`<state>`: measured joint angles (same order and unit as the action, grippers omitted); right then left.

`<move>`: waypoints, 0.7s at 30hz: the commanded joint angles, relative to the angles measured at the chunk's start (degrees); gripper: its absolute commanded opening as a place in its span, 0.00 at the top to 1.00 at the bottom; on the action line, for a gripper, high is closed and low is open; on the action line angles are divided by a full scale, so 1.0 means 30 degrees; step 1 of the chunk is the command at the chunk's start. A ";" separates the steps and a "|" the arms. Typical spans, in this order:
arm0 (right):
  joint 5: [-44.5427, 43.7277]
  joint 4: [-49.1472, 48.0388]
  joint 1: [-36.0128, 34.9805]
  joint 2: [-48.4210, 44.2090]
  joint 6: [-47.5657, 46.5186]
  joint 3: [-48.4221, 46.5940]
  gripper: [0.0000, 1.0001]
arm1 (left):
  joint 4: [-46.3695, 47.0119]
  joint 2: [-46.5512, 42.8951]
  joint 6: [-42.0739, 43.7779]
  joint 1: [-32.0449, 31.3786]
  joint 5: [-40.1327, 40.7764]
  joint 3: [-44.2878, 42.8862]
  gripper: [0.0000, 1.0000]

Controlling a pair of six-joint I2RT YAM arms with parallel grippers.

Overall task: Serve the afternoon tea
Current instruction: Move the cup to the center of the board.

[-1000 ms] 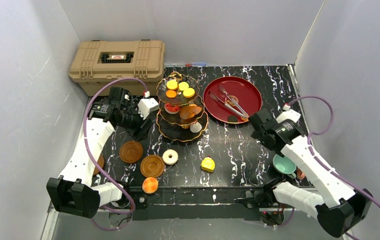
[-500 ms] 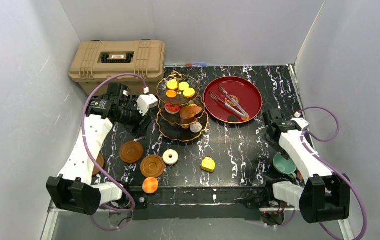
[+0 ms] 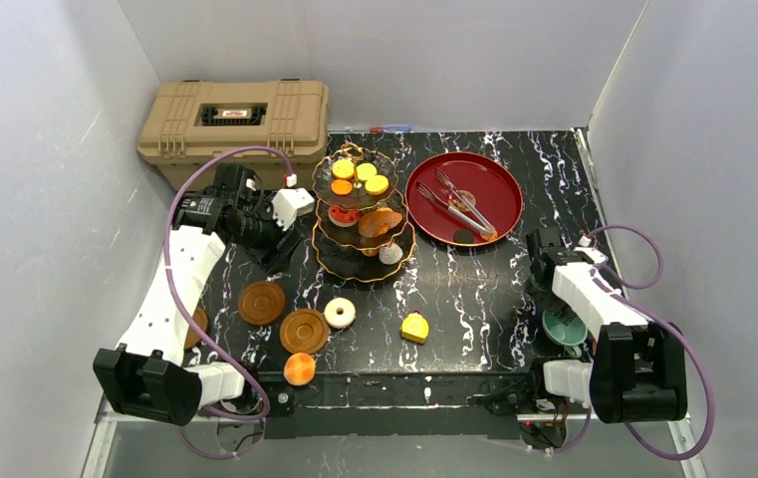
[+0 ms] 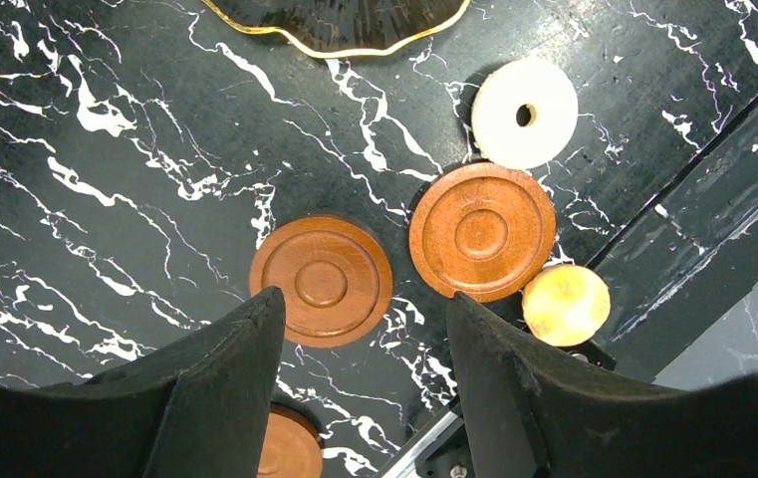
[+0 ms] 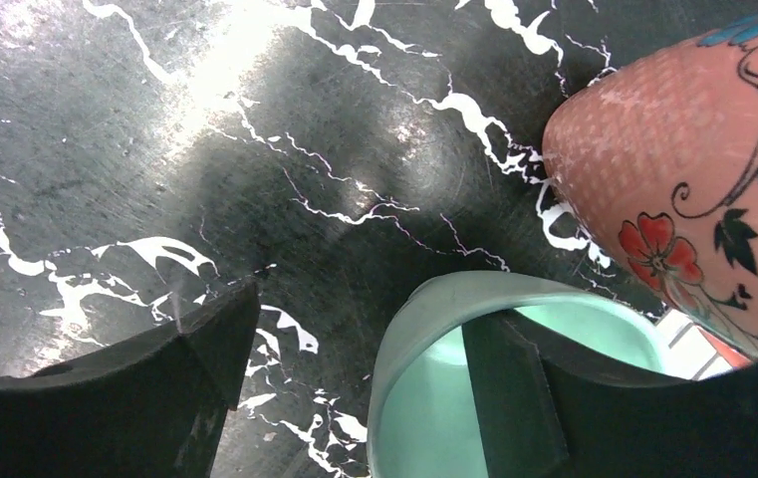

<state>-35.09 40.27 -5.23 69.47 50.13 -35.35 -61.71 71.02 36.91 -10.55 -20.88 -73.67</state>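
The dark three-tier stand (image 3: 365, 214) with gold rims holds several toy sweets at the table's middle back. In front of it lie two brown saucers (image 3: 261, 302) (image 3: 304, 330), a white donut (image 3: 340, 313), a yellow cake (image 3: 414, 327) and an orange macaron (image 3: 299, 368). My left gripper (image 4: 365, 301) hangs open above the saucers (image 4: 321, 281), holding nothing. My right gripper (image 5: 360, 309) is open and low over the teal cup (image 5: 424, 398) at the near right. One finger (image 5: 514, 378) is inside the cup, the other stands well outside its rim.
A tan plastic case (image 3: 235, 119) stands at the back left. A red round tray (image 3: 464, 197) with metal tongs lies right of the stand. A pink flower-patterned object (image 5: 683, 189) stands right beside the teal cup. A third saucer (image 4: 290, 448) lies near the left table edge.
My right arm has drawn back from near the red tray to the near right and come down over the teal cup, jaws narrowing slightly. The left arm shifted slightly back, then held still.
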 commanded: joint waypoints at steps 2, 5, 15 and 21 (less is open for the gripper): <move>0.0784 -0.1176 0.0221 -0.0129 -0.0776 0.0038 0.55 | -0.0523 0.0012 0.0237 0.0146 0.0135 -0.0587 0.41; 0.1430 -0.1293 0.0221 -0.0532 -0.1070 -0.0077 0.88 | -0.0427 0.0001 0.0183 0.0146 0.0108 -0.0580 0.41; 0.6354 -0.2221 0.0087 -0.1776 -0.2861 -0.0367 0.99 | -0.0199 0.0145 -0.0096 0.0161 -0.0041 -0.0575 0.41; 0.5267 -0.3030 -0.5007 0.0249 -0.2087 -0.1729 0.99 | -0.0069 0.0277 -0.0202 0.0150 -0.0041 -0.0529 0.41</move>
<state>-22.59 36.49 -9.52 65.91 41.43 -36.03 -61.41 71.81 36.82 -10.33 -20.34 -73.67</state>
